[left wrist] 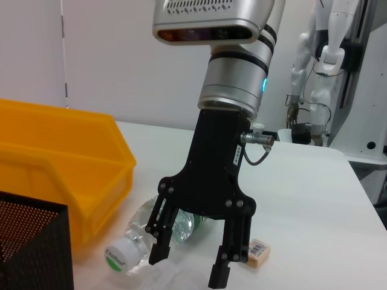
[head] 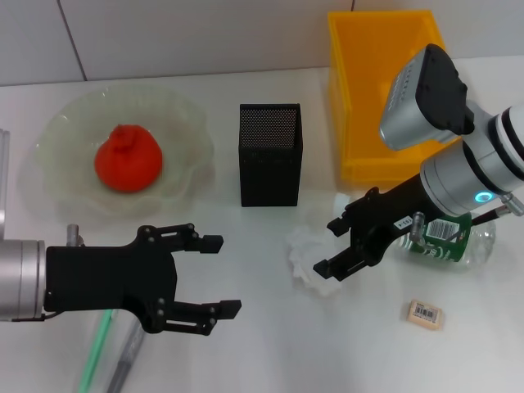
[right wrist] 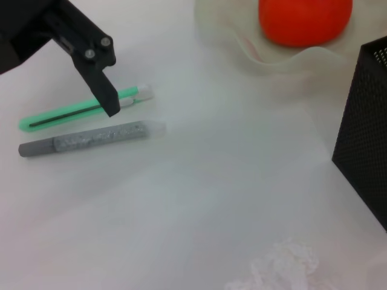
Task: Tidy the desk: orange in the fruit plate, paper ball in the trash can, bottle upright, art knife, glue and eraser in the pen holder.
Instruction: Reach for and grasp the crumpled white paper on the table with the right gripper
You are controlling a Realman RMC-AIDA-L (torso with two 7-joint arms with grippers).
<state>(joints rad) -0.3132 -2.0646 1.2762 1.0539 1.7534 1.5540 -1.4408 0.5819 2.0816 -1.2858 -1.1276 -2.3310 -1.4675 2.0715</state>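
The orange (head: 127, 160) lies in the clear fruit plate (head: 192, 131) at the back left. My right gripper (head: 327, 246) hangs open just over the white paper ball (head: 300, 250), and its fingers (left wrist: 221, 266) hold nothing. Behind it the bottle (head: 454, 241) lies on its side, white cap (left wrist: 118, 258) towards the pen holder (head: 270, 154). The eraser (head: 426, 313) rests near the front right. My left gripper (head: 223, 275) is open and empty at the front left, above the green art knife (right wrist: 84, 109) and the grey glue stick (right wrist: 91, 139).
The yellow trash can (head: 385, 90) stands at the back right, behind the bottle. A white wall closes off the back of the table. Another robot (left wrist: 326, 54) stands off the table in the left wrist view.
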